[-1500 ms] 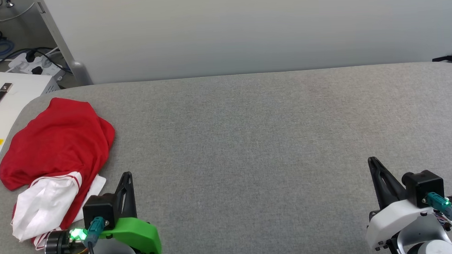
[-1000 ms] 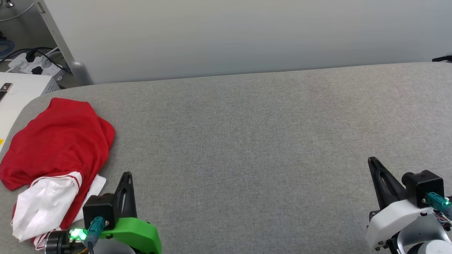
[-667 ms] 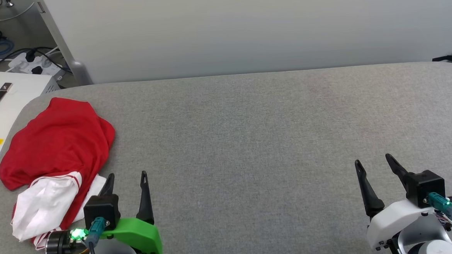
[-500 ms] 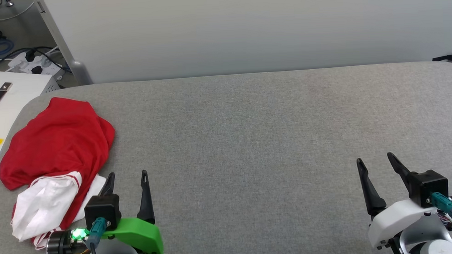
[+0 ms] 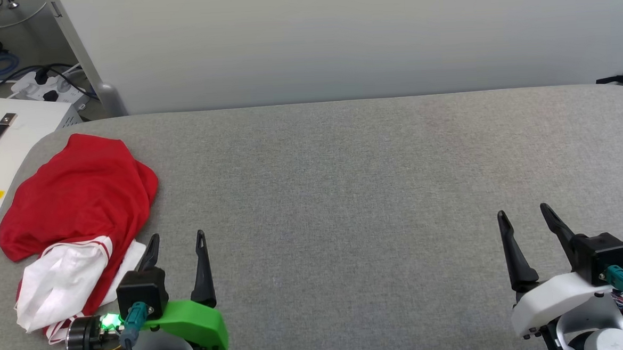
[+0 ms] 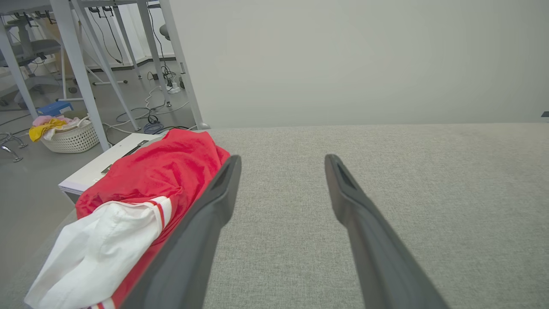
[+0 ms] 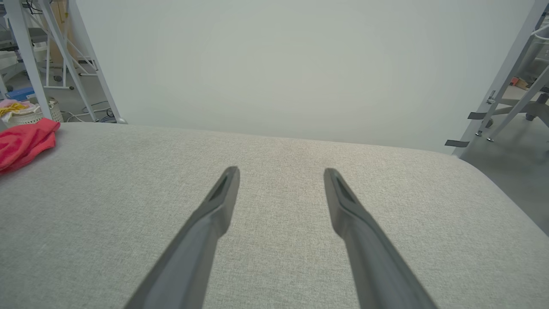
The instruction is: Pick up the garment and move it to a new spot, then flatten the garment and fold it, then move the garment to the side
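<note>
From the head cam I've got the garment bunched in a heap at the far-left corner of the table. It is red side up, with a white sleeve w/ red-white striped trim spilling toward the table's near edge.

The left gripper sits over the table's near edge toward its left end, its 2 fingers apart and nothing between them. Its outer finger is right by the white sleeve; can't tell whether it touches. The right gripper is over the near edge toward the table's right end, fingers also spread and empty, well apart from the cloth.

The L wrist cam adds detail. Between the spread fingers I see bare grey table top, and the sleeve trim reads clearly. Off the table's left end there's a white box and, on the floor past it, a white basket holding yellow and pink cloth.

The R wrist cam catches just a red edge of the garment at the table's far left. It also picks up metal frame legs off the table's right end. The head cam picks up a power strip and cables beyond the table's left corner.
</note>
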Available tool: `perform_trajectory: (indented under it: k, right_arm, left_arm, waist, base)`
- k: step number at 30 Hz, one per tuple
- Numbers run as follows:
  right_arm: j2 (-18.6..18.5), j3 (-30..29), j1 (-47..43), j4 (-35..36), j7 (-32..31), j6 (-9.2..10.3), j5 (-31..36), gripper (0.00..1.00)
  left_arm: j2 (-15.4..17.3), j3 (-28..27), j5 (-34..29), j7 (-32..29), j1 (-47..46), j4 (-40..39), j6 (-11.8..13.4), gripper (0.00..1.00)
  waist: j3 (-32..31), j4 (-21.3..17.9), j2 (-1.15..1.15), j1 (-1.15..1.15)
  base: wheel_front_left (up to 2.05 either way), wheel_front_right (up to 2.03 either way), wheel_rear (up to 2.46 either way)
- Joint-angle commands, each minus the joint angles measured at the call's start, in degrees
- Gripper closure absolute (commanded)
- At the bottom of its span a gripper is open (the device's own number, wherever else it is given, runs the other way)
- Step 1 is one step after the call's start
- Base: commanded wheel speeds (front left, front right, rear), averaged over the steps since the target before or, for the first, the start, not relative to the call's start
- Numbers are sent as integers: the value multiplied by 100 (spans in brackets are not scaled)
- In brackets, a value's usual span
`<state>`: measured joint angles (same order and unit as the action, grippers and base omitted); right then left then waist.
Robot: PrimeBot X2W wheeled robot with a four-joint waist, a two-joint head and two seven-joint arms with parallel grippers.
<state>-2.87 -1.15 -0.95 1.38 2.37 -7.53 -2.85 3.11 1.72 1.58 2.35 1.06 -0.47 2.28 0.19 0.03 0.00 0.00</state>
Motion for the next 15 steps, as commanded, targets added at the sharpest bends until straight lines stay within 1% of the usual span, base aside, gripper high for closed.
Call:
perform_trajectory:
  k: [1, 15]
  right_arm:
    - [-1, -21, 2, 55, 72, 1, -86, 0]
    - [-1, -24, -42, 191, 235, 1, -262, 0]
  left_arm:
    - [-5, 26, 34, 56, -21, -23, 56, 0]
    - [-7, 86, 104, 222, -10, -45, 114, 0]
  waist:
    - [2, 0, 0, 0]
    - [9, -2, 0, 0]
  base:
    - [0, 0, 0]
    - [0, 0, 0]
